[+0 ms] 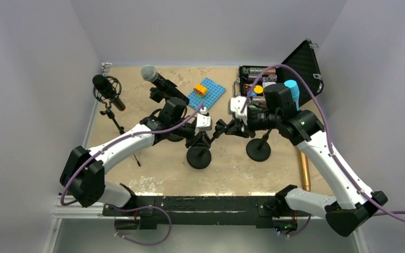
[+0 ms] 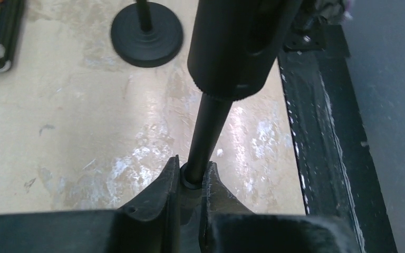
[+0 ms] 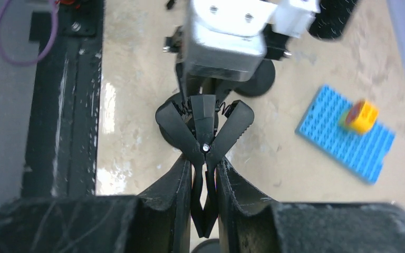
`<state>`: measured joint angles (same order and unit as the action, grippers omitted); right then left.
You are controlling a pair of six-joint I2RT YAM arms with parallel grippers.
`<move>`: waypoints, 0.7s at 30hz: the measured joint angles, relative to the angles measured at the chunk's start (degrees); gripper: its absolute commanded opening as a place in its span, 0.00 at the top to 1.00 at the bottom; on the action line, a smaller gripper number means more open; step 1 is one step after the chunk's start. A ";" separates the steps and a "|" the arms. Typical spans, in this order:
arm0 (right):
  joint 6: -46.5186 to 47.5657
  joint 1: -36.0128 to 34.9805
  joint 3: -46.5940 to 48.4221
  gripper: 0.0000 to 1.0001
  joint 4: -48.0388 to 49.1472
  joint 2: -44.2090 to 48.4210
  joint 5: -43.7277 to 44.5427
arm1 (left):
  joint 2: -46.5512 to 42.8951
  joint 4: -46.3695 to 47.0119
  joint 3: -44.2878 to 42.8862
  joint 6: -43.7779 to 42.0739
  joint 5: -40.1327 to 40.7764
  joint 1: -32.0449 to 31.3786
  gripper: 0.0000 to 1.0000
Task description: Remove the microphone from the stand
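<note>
The microphone [image 1: 158, 80], silver grille and black handle, lies tilted at the back left of centre, its lower end hidden behind my left wrist. My left gripper [image 1: 203, 134] [image 2: 192, 171] is shut on the thin black pole [image 2: 206, 134] of the stand, just below a thicker black barrel [image 2: 234, 47]. That stand's round base [image 1: 199, 157] sits on the table below. My right gripper [image 1: 232, 126] [image 3: 204, 168] is shut on the two claws of the stand's black spring clip [image 3: 204, 124] [image 1: 220, 128], whose handles are spread.
A second stand with a round base [image 1: 258, 150] [image 2: 146, 32] stands under my right arm. A shock-mounted microphone on a tripod [image 1: 107, 90] is at far left. A blue studded plate [image 1: 211, 95] [image 3: 343, 134], an open black case [image 1: 295, 66] and a brass tube [image 1: 305, 171] lie around.
</note>
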<state>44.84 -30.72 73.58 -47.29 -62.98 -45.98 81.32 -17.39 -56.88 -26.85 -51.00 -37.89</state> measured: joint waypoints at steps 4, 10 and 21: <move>-20.96 -0.48 6.71 1.00 -0.20 -5.11 9.38 | -0.15 6.88 1.14 10.60 5.77 -0.31 0.94; -33.64 -4.35 9.64 1.00 -0.79 -6.32 20.13 | 0.13 10.84 1.88 25.81 10.95 -0.04 0.25; -26.01 -5.77 9.90 1.00 -3.45 -4.20 21.51 | -9.42 -8.37 -1.73 21.16 14.78 0.90 0.12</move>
<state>18.83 -36.49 83.48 -50.74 -67.18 -24.47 71.90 -25.76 -58.61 -5.69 -36.23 -36.99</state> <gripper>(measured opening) 0.203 0.874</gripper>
